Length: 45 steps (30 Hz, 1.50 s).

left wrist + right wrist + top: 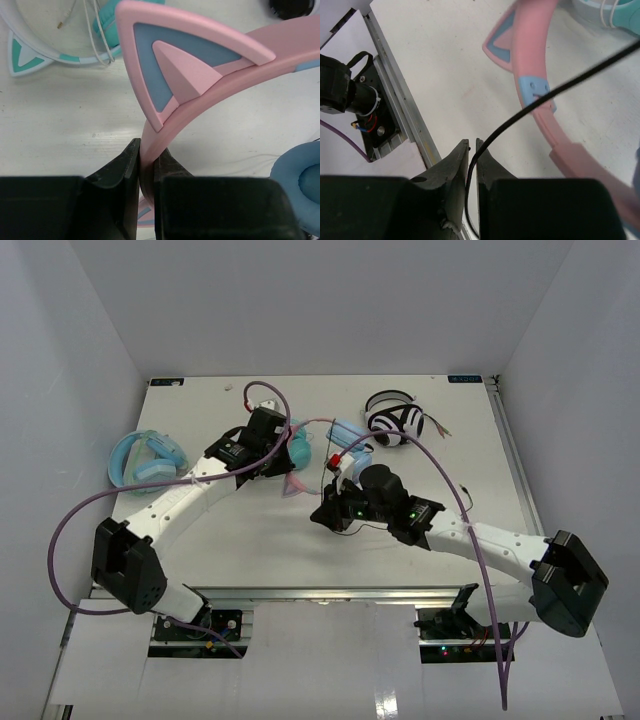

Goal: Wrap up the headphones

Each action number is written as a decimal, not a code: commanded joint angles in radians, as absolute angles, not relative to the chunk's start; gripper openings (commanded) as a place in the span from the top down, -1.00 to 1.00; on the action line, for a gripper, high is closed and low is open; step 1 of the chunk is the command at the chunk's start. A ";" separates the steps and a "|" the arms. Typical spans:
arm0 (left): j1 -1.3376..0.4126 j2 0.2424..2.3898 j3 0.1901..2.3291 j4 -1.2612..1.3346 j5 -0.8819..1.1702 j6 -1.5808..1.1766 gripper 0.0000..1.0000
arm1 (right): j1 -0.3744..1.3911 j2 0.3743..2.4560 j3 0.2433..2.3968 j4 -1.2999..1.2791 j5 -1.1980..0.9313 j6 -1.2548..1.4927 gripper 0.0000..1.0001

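Out in the middle of the table (250, 550) the headphones (200, 70) sit between the two arms. Their band runs roughly left to right, and the cat ears seem to tip toward the near edge. The left gripper (147, 150) is clamped on the pink band. The right gripper (472, 142) is pinched almost shut around the thin black cable (560, 91), so I'd say winding is under way, and the next move needs that cable looped snugly round the steadied band.

White tbl (300, 550), walls (300, 300) prob. pale grey.
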<state>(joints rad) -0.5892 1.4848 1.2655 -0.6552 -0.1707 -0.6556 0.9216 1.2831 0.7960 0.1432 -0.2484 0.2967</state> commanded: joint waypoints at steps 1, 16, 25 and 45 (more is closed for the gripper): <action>-0.572 1.364 1.264 -0.543 -0.142 -0.740 1.00 | 0.967 1.224 0.749 0.202 -0.151 0.299 0.67; -0.550 1.227 1.241 -0.587 -0.204 -0.744 1.00 | 1.023 1.114 0.506 0.375 0.156 0.283 0.85; -0.548 1.189 1.229 -0.578 -0.117 -0.762 1.00 | 1.023 1.113 0.473 0.437 0.173 0.236 0.70; -0.548 1.127 1.294 -0.664 -0.091 -0.739 1.00 | 1.022 1.338 0.347 0.750 0.139 0.213 0.64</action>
<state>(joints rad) -0.5518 1.1778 1.2358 -0.7018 -0.1139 -0.7221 1.0195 1.2937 0.3534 0.6164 0.1281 0.2207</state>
